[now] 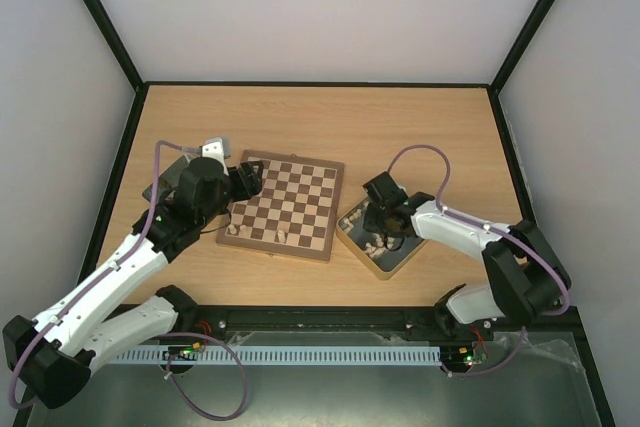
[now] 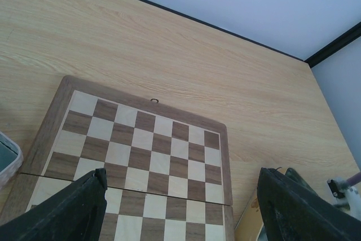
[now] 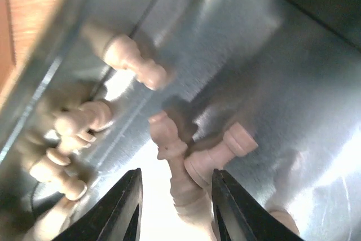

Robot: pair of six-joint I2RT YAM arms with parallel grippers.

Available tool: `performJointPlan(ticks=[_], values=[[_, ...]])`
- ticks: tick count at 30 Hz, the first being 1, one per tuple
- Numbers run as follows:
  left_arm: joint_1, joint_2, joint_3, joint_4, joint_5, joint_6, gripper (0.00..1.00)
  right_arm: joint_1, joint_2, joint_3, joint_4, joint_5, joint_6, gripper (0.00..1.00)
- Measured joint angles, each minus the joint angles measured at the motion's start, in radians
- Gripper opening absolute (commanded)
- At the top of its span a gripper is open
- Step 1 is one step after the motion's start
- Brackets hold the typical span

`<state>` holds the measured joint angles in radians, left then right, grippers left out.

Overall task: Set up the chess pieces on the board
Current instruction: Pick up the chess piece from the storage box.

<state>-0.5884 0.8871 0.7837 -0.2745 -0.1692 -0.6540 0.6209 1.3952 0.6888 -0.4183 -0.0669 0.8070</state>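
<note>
The board (image 1: 300, 197) lies mid-table, its squares mostly bare. A few pale chess pieces (image 1: 284, 236) stand along its near edge. My left gripper (image 1: 250, 179) hovers over the board's left side. In the left wrist view it (image 2: 183, 210) is open with only bare board (image 2: 152, 139) between the fingers. My right gripper (image 1: 385, 225) reaches down into the gold tin (image 1: 362, 255). In the right wrist view it (image 3: 176, 210) is open, straddling a pale piece (image 3: 183, 182) lying on the tin floor. A second pale piece (image 3: 223, 150) leans against that one.
Several more pale pieces (image 3: 73, 125) lie loose against the tin wall, one (image 3: 132, 60) further in. A grey tray (image 1: 165, 182) sits left of the board, partly under my left arm, and its rim (image 2: 7, 159) shows in the left wrist view. Dark frame rails border the table.
</note>
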Motion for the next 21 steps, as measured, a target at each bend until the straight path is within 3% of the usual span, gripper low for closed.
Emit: performJointPlan(ticks=[8, 15, 21], values=[[0.0, 0.002, 0.0, 0.0, 0.0, 0.0, 0.75, 0.016, 0.094, 0.036, -0.022, 0.06, -0.096, 0.29], [0.0, 0.002, 0.0, 0.0, 0.001, 0.0, 0.75, 0.041, 0.103, 0.045, -0.027, 0.109, -0.105, 0.11], [0.0, 0.007, 0.0, 0.011, 0.039, 0.003, 0.75, 0.044, 0.094, 0.043, -0.015, 0.141, -0.084, 0.11]])
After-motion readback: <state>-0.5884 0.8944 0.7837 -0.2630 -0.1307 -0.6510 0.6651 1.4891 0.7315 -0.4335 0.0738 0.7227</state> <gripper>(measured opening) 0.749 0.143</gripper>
